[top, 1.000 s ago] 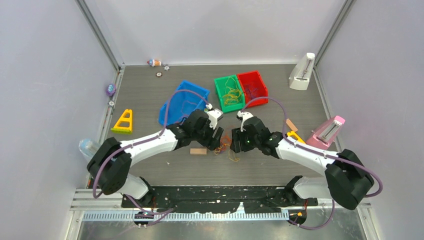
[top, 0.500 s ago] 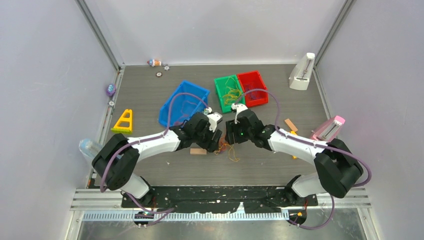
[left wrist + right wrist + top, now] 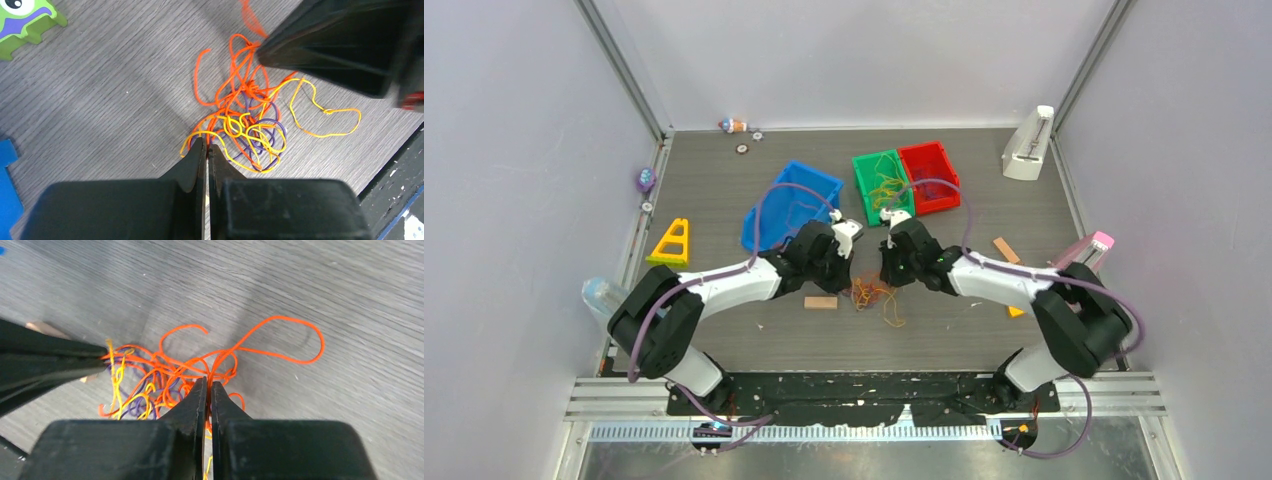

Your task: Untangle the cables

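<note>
The cables (image 3: 871, 294) lie as a small tangle of orange, yellow and purple strands on the grey table between both arms. In the left wrist view the tangle (image 3: 247, 125) spreads just ahead of my left gripper (image 3: 206, 146), which is shut, pinching orange and yellow strands at its near edge. My right gripper (image 3: 208, 383) is shut on an orange strand of the tangle (image 3: 165, 377), and a big orange loop (image 3: 280, 340) trails to the right. From above, the left gripper (image 3: 852, 274) and right gripper (image 3: 887, 274) face each other over the tangle.
A blue bin (image 3: 764, 225), a green bin (image 3: 861, 172) holding yellow strands and a red bin (image 3: 940, 158) stand behind the arms. A wooden block (image 3: 820, 302) lies left of the tangle, a yellow triangle (image 3: 671, 243) at far left, and two metronomes (image 3: 1028, 145) (image 3: 1084, 255) at right.
Both grippers have gone from open to shut on strands of the tangle. Both arms have stayed over the tangle, dropping slightly.
</note>
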Robot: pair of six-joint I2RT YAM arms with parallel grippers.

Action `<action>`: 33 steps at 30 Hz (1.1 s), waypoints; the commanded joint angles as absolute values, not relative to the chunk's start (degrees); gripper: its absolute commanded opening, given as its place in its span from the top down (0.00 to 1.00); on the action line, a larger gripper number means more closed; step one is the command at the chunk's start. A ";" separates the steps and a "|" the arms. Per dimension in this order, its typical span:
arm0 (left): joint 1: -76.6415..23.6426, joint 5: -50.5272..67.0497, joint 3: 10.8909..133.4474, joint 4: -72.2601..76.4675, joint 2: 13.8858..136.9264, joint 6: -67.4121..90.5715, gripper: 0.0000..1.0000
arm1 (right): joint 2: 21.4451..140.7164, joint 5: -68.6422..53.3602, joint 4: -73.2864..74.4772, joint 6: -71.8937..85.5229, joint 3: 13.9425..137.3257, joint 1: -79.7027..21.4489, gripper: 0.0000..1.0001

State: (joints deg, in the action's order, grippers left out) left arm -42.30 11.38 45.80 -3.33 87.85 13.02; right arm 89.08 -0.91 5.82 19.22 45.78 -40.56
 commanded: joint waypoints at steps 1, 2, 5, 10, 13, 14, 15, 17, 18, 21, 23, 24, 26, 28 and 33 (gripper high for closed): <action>-41.69 12.04 44.31 -0.33 86.24 12.65 1.00 | 74.60 6.86 6.44 20.65 43.41 -40.71 0.94; -41.56 11.66 43.71 0.80 85.55 12.70 1.00 | 73.03 7.60 7.31 20.72 43.28 -40.59 0.94; -41.08 9.55 41.58 2.59 82.48 13.07 1.00 | 66.00 10.52 12.41 20.69 43.31 -40.27 0.95; -39.68 6.68 37.64 5.32 77.77 13.81 1.00 | 57.67 13.12 18.10 20.14 45.25 -39.78 0.95; -38.34 4.79 35.51 6.42 75.15 14.79 1.00 | 53.67 16.17 22.06 19.74 48.10 -39.54 0.95; -37.69 4.00 34.66 6.80 74.29 15.38 1.00 | 53.20 18.74 23.11 19.80 48.70 -39.17 0.95; -36.85 3.29 33.91 6.97 73.46 16.03 1.00 | 52.57 20.23 25.77 20.29 50.19 -38.97 0.95; -34.51 2.55 31.97 7.43 71.50 17.66 1.00 | 52.03 26.25 30.27 22.28 51.90 -37.93 0.95; -32.90 2.67 30.98 8.03 70.41 18.47 1.00 | 51.81 30.03 31.61 22.92 52.27 -37.08 0.95; -30.61 5.91 27.85 11.75 67.49 19.30 1.00 | 49.96 27.53 32.21 21.75 51.57 -35.08 0.95; -30.51 9.51 27.34 13.62 66.73 18.51 1.00 | 49.18 19.54 30.00 19.65 50.77 -34.61 0.95; -30.57 11.64 27.46 14.18 66.94 18.39 1.00 | 49.16 16.13 29.68 19.40 50.78 -34.56 0.95; -30.57 12.95 28.03 14.26 67.57 18.34 1.00 | 49.85 14.86 29.90 19.30 51.57 -34.59 0.95; -30.57 12.09 28.25 13.33 67.43 18.41 1.00 | 50.44 17.03 31.34 19.87 52.30 -34.55 0.95; -30.59 4.51 25.58 12.48 61.75 18.90 1.00 | 50.55 34.61 37.12 26.10 52.21 -30.72 0.95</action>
